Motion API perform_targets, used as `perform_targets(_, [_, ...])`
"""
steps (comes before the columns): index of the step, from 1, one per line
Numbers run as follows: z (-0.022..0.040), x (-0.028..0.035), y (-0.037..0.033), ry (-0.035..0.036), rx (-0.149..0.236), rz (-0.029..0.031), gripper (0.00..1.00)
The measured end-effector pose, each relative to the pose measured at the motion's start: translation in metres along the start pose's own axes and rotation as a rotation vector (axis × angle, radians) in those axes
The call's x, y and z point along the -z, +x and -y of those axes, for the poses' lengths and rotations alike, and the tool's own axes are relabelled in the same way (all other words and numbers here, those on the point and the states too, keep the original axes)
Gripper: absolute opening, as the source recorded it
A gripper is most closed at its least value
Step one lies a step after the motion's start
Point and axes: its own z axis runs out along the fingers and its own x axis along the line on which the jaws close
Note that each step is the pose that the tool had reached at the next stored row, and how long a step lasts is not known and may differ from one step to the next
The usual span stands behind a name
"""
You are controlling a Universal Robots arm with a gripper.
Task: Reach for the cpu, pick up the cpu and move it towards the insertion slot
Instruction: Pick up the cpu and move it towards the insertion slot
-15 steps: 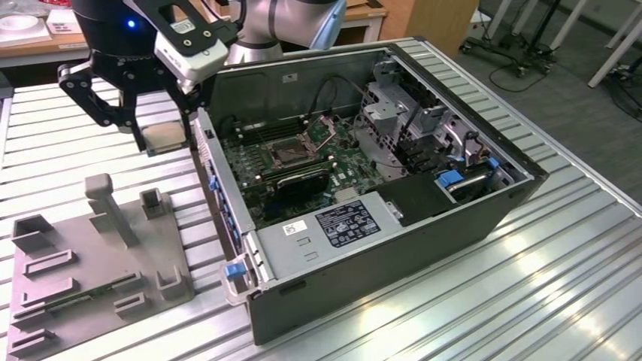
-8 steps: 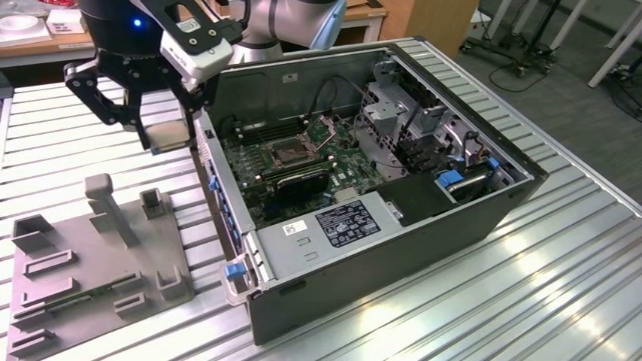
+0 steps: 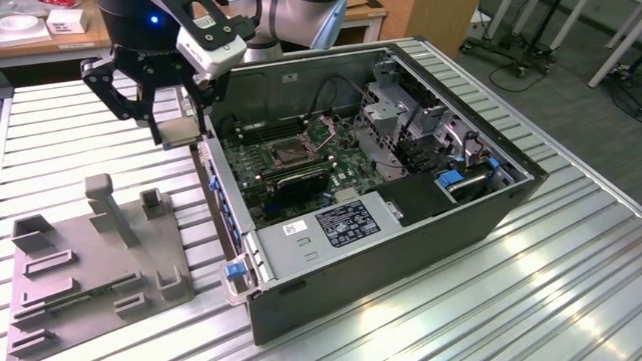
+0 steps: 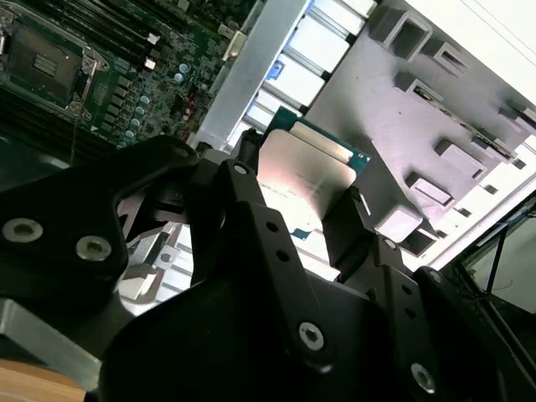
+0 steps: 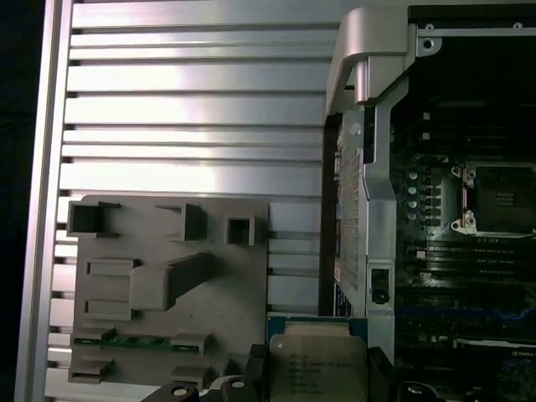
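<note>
My gripper (image 3: 180,132) is shut on the cpu (image 3: 182,134), a small silvery-beige square chip, and holds it in the air just outside the open case's wall on the exterior view's left. In both wrist views the cpu (image 4: 303,172) (image 5: 316,366) sits between the black fingers (image 4: 362,219), pinched at two opposite edges. The insertion slot (image 3: 297,153) is a square socket with a dark centre and a silver bracket on the green motherboard inside the case. It also appears in both wrist views as the insertion slot (image 4: 42,63) (image 5: 499,198), off to one side of the held chip.
The open computer case (image 3: 471,218) lies on a ribbed metal table (image 3: 561,286). A grey plastic fixture block (image 3: 101,256) with upright posts and pockets sits on the exterior view's left, below the gripper. A drive cage (image 3: 401,120) and cables stand inside the case beyond the socket.
</note>
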Motion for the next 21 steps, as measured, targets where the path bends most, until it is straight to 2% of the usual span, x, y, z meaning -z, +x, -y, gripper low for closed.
perform_targets(8, [-0.0013,-0.0006,-0.0130,0.0001,-0.001,-0.0001,0.54])
perform_targets(21, [-0.0029,-0.0011,-0.0258,0.0003,-0.001,0.0000,0.54])
